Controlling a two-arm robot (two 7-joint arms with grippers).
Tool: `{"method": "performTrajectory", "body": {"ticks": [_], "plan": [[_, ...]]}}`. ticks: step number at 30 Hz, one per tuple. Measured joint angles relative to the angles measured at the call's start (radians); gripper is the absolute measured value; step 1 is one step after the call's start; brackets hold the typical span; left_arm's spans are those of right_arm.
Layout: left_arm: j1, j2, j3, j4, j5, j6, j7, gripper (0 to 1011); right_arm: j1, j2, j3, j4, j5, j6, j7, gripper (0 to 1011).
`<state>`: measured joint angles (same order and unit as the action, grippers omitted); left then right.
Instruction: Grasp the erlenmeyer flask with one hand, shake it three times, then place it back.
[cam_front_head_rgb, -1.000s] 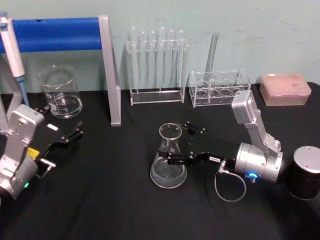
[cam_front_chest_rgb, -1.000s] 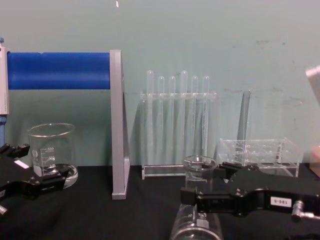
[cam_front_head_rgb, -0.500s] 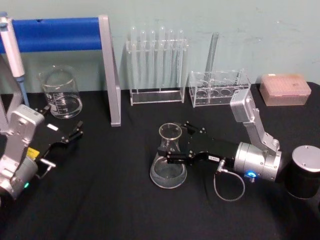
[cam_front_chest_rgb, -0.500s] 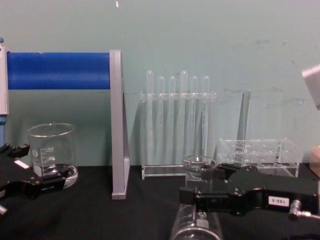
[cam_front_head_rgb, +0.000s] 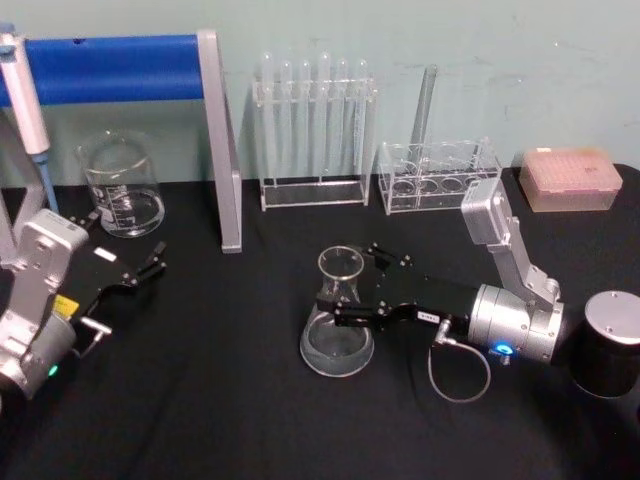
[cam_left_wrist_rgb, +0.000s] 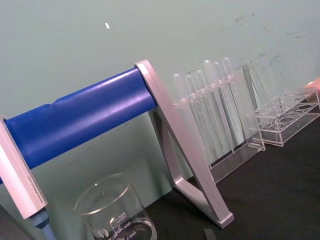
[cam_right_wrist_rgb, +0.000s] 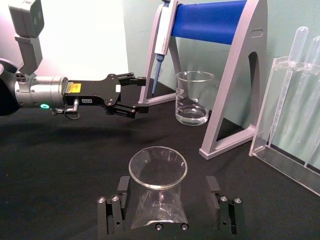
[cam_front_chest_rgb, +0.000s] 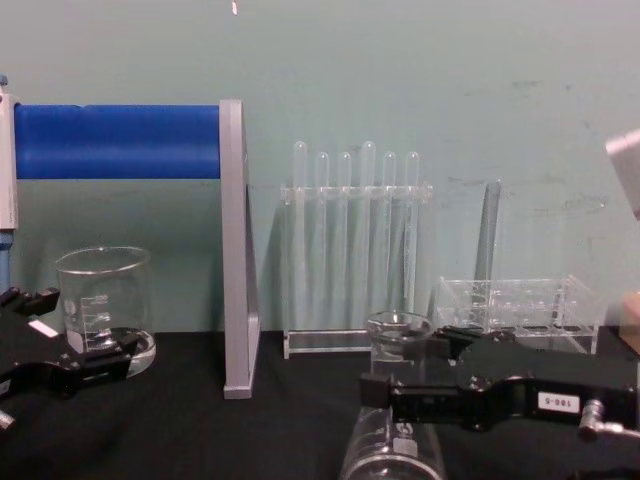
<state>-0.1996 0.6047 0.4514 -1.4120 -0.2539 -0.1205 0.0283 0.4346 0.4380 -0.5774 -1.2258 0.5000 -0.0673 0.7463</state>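
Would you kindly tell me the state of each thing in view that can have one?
erlenmeyer flask: upright on the table, not lifted.
right gripper: open, jaws either side of the flask's neck.
left gripper: open, idle at the table's left.
beaker: upright, by the blue stand.
test tubes: upside down in their rack.

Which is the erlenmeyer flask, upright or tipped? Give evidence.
Upright: the erlenmeyer flask rests its wide base on the black table, mouth up, inside the open right claw; the left claw sits near the beaker.
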Motion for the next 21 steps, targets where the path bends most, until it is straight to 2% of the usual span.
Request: {"method": "performTrajectory", "body": {"ticks": [3,9,10,11,13,17,21], "plan": [[0.0,0.0,0.0,0.0,0.0,0.0,0.0,1001,0.0,0.0,0.0,0.0,0.0,0.0,0.0,926],[0.0,0.0,0.0,0.0,0.0,0.0,0.0,1001,0.0,0.0,0.0,-0.001,0.0,-0.001,0.0,744],[0.0,0.0,0.0,0.0,0.0,0.0,0.0,1001,0.0,0.0,0.0,-0.001,0.0,-0.001,0.0,744],[0.0,0.0,0.0,0.0,0.0,0.0,0.0,1000,0.0,0.0,0.0,-0.001,0.0,-0.001,0.0,669],[0.0,0.0,0.0,0.0,0.0,0.0,0.0,1001,0.0,0.0,0.0,-0.001,0.0,-0.001,0.0,651],[0.0,0.0,0.0,0.0,0.0,0.0,0.0,1001,0.0,0.0,0.0,-0.001,0.0,-0.001,0.0,507],[0.0,0.0,0.0,0.0,0.0,0.0,0.0,1001,0.0,0.0,0.0,-0.001,0.0,-0.001,0.0,449]]}}
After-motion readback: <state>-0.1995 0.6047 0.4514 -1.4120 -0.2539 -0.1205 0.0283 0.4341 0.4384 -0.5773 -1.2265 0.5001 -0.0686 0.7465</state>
